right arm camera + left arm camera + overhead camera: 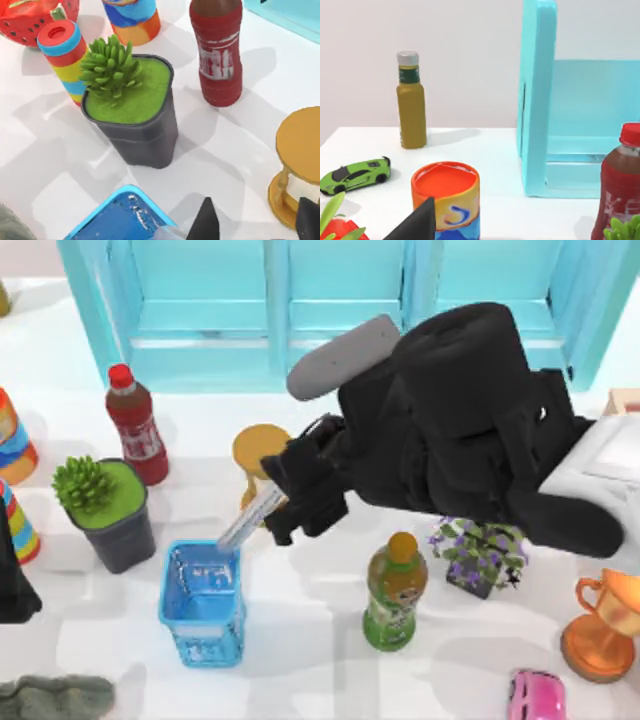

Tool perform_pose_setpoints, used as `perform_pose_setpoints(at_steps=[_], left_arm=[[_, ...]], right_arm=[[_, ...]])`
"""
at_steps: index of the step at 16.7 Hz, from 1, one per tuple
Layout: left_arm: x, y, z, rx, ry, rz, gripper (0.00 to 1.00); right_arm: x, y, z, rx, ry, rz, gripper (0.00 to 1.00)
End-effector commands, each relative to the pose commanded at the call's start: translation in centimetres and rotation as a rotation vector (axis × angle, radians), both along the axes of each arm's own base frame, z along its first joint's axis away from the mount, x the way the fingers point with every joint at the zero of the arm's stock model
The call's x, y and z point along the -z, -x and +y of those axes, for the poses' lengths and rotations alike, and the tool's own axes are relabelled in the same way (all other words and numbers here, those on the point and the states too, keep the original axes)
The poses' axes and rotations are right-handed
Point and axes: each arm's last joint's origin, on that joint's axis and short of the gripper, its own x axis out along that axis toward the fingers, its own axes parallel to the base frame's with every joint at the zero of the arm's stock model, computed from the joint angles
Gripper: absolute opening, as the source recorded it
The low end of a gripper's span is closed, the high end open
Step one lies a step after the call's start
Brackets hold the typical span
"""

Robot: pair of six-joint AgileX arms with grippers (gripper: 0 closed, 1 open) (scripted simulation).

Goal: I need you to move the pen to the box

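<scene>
pen, seemingly gripped, over blue basket

The pen's upper end is hidden inside the right gripper near the top view's centre. The box is cut off by the right edge, partly covered by the right arm.

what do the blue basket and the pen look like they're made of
The blue basket looks like glossy, slightly see-through plastic, given its bright highlights and patterned walls. The pen, held in the right gripper above the basket, has a silver-grey barrel that could be metal or coated plastic.
</scene>
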Motion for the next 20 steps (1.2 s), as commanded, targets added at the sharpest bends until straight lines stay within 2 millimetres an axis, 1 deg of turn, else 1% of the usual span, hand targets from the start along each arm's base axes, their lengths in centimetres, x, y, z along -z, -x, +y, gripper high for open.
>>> perform_pose_setpoints(at_steps=[2,4,6,10,12,13,14,16,18,20], left_arm=[[0.0,0.0,0.0,0.0,0.0,0.0,1.0],[0.0,0.0,0.0,0.0,0.0,0.0,1.0],[0.0,0.0,0.0,0.0,0.0,0.0,1.0],[0.0,0.0,0.0,0.0,0.0,0.0,1.0],[0.0,0.0,0.0,0.0,0.0,0.0,1.0],[0.0,0.0,0.0,0.0,0.0,0.0,1.0],[0.0,0.0,0.0,0.0,0.0,0.0,1.0],[0.0,0.0,0.0,0.0,0.0,0.0,1.0],[0.0,0.0,0.0,0.0,0.0,0.0,1.0],[0.0,0.0,0.0,0.0,0.0,0.0,1.0]], right_arm=[[-1.7,0.6,-2.1,-0.009,-0.005,0.002,0.0],[-2.5,1.1,-3.4,-0.012,-0.004,0.008,0.0],[-2.6,1.1,-3.7,-0.012,-0.003,0.01,0.0],[-2.7,1.1,-3.5,-0.015,-0.006,0.008,0.0],[-3.3,0.5,-4.1,-0.006,0.012,-0.005,0.0],[-3.8,-0.2,-4.7,0.008,0.028,-0.017,0.0],[-4.5,-0.9,-5.6,0.027,0.047,-0.03,0.0],[-6.1,-2.7,-8.5,0.087,0.097,-0.054,0.0],[-7.7,-4.4,-12.7,0.174,0.163,-0.057,0.0],[-8.9,-5.4,-17.8,0.277,0.24,-0.026,0.0]])
